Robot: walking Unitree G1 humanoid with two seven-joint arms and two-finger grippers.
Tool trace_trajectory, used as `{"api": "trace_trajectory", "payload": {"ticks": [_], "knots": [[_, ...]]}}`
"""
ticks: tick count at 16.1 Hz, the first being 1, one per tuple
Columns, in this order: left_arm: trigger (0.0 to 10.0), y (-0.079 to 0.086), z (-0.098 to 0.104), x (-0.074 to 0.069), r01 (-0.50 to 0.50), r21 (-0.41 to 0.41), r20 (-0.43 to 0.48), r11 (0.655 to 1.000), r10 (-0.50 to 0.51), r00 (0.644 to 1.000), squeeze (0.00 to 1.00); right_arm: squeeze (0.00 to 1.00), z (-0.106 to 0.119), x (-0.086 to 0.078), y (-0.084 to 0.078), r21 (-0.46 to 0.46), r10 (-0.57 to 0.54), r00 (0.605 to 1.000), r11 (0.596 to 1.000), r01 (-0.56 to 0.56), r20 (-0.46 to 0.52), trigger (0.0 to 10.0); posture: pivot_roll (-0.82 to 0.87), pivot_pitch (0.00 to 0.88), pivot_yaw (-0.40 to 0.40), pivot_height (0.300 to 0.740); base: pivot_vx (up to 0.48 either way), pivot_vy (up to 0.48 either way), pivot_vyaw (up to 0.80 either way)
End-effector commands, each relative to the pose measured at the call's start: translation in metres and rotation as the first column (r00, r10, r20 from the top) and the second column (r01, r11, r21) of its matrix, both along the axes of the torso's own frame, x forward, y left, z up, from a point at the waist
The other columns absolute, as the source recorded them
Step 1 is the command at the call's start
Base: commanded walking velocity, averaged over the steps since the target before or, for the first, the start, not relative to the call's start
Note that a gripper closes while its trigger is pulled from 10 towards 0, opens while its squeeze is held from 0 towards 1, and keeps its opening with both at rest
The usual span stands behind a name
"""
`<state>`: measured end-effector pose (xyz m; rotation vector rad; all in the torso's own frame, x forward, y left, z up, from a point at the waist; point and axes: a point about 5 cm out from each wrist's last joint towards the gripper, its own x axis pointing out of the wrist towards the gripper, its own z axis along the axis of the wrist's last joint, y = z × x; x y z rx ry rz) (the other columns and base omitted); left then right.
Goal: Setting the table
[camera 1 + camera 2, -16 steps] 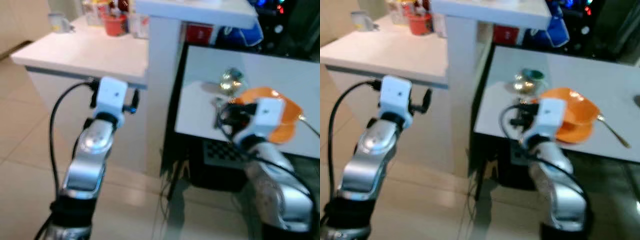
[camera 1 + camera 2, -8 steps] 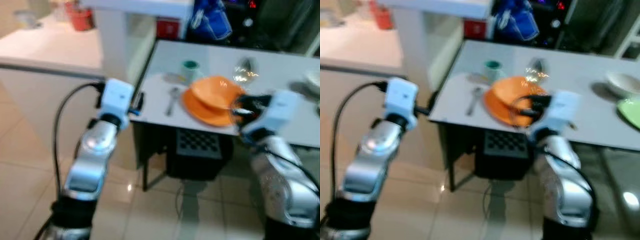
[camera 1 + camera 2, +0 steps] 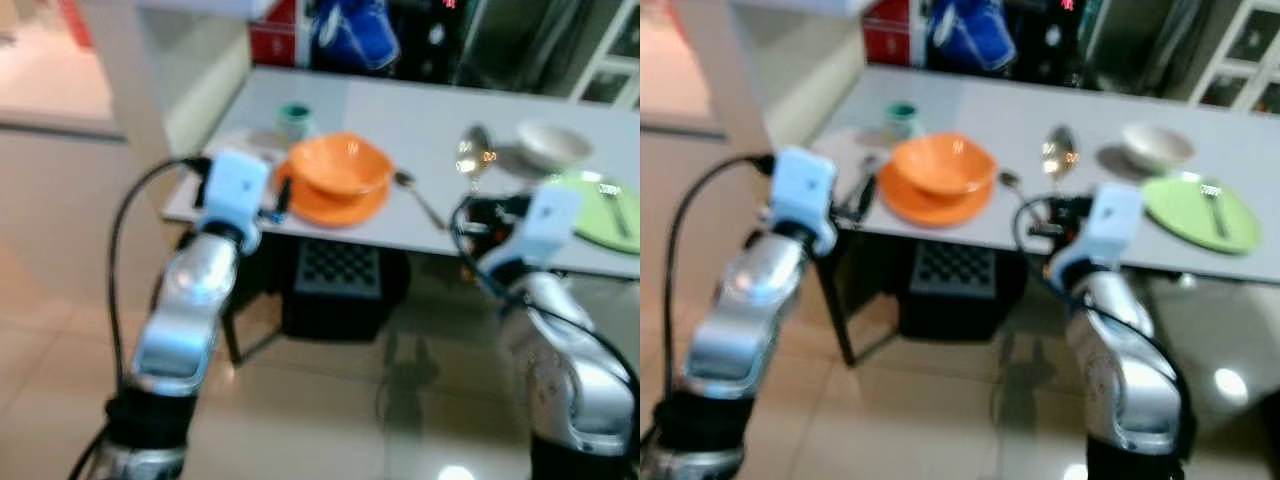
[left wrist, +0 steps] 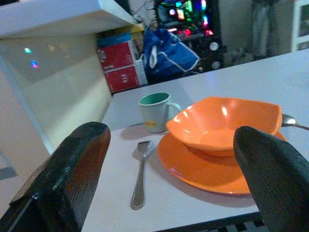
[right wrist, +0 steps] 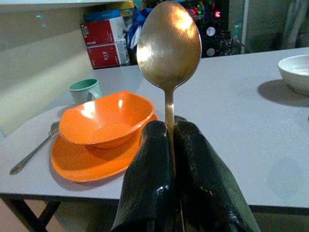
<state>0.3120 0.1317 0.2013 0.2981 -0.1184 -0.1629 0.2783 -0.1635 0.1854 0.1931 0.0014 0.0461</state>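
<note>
Right gripper (image 5: 169, 133) clamps spoon (image 5: 169, 46) upright; left gripper (image 4: 164, 183) open, empty. View swung toward green plate (image 3: 1198, 212): that setting likely next.

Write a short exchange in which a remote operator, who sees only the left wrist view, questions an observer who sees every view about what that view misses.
Operator: I see an orange bowl, a mug and a small spoon. Is the right arm carrying anything?
Observer: Yes. The right pincer is shut on a large spoon, bowl end up.
Operator: What lies further along the table, toward the robot's right?
Observer: A green plate with a fork lying on it.
</note>
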Motion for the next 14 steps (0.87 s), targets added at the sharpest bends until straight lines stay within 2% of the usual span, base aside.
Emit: {"api": "trace_trajectory", "payload": {"ticks": [1, 5, 14], "knots": [[10.0, -0.003, 0.002, 0.0, 0.007, 0.0, 0.003, 1.0, -0.007, 1.0, 0.0, 0.0, 0.004, 0.001, -0.002, 0.001, -0.002, 1.0, 1.0, 0.002, 0.004, 10.0, -0.07, 0.0, -0.016, 0.74, 0.0, -0.48, 0.0], [10.0, -0.007, 0.001, 0.0, 0.017, 0.0, 0.0, 1.0, -0.017, 1.0, 0.0, 0.0, 0.0, 0.0, -0.003, -0.003, -0.009, 1.0, 1.0, 0.009, -0.017, 10.0, -0.07, 0.0, -0.012, 0.74, 0.0, -0.48, 0.0], [10.0, -0.005, -0.002, 0.001, 0.018, 0.013, -0.006, 1.0, -0.018, 1.0, 0.0, 0.0, -0.006, -0.002, -0.005, -0.028, -0.02, 0.998, 0.999, 0.018, -0.064, 10.0, -0.08, 0.0, -0.001, 0.74, 0.0, -0.479, 0.0]]}}
